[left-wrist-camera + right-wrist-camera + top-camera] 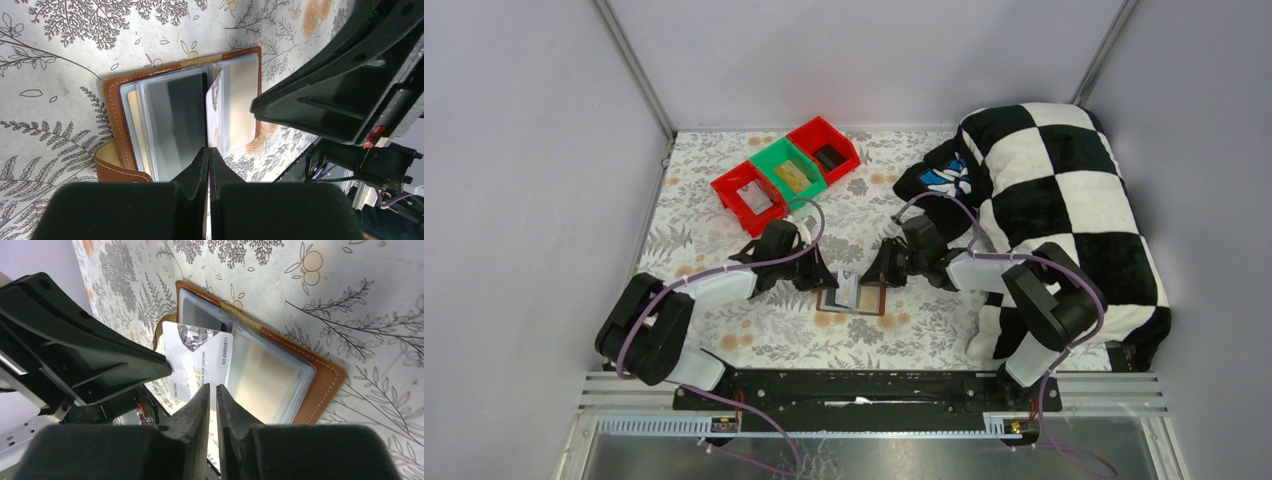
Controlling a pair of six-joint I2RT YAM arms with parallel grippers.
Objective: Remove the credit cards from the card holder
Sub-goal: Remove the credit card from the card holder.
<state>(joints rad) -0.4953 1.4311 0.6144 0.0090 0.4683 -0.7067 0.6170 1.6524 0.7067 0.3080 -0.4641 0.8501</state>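
The brown card holder lies open on the floral cloth, with clear sleeves over both halves. My left gripper is shut on a white printed credit card. The card stands on edge over the holder's middle and shows edge-on in the left wrist view. My right gripper is shut, with a thin slit between the fingers. Its tips are over the right half's sleeve, right beside the card. A dark card sits in the left sleeve.
Red, green and red plastic bins stand in a row at the back left. A black-and-white checkered blanket covers the right side, behind the right arm. Grey walls close in the table.
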